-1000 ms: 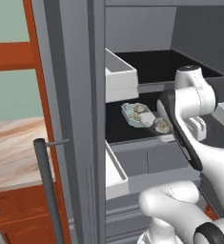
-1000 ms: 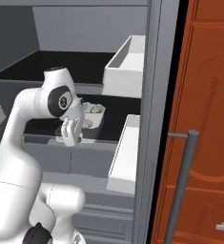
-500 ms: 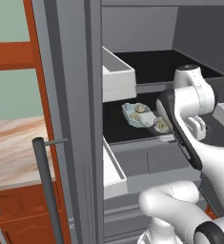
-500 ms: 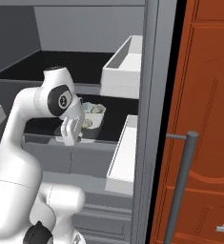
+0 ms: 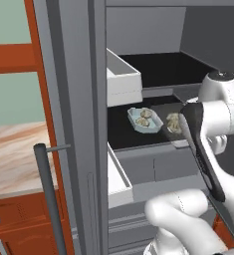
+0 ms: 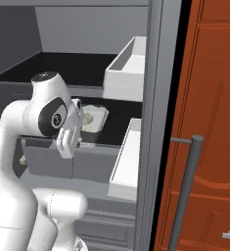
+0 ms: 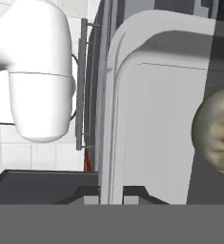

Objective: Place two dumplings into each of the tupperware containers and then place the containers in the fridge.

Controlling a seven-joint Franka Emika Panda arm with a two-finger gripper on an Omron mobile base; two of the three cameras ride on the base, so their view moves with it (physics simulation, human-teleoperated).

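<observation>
Grey metal walls of the open fridge (image 5: pixel 78 99) fill the middle of the left base view, with red-brown cabinet doors (image 6: pixel 209 98) along the right of the right base view and a pale marbled table (image 5: pixel 14 154) at the left edge of the left base view. Inside the fridge, a black shelf (image 5: pixel 123 137) sits at mid frame, with pale door bins (image 5: pixel 122 82) beside it and grey drawers (image 5: pixel 153 167) below.

On that shelf, the pale blue tupperware container (image 5: pixel 142 120) holds beige-grey dumplings (image 5: pixel 145 115). Just to its right, the flatter pale grey container (image 5: pixel 174 124) lies at the shelf's front edge, also with dumplings in it, partly covered by the white arm. In the hand view, the grey tub's rim curves across the centre and one dumpling (image 7: pixel 217 128) shows at the right edge.

The hand (image 6: pixel 70 135) is clenched at the near rim of the pale grey container; whether it actually grips the rim I cannot tell.
</observation>
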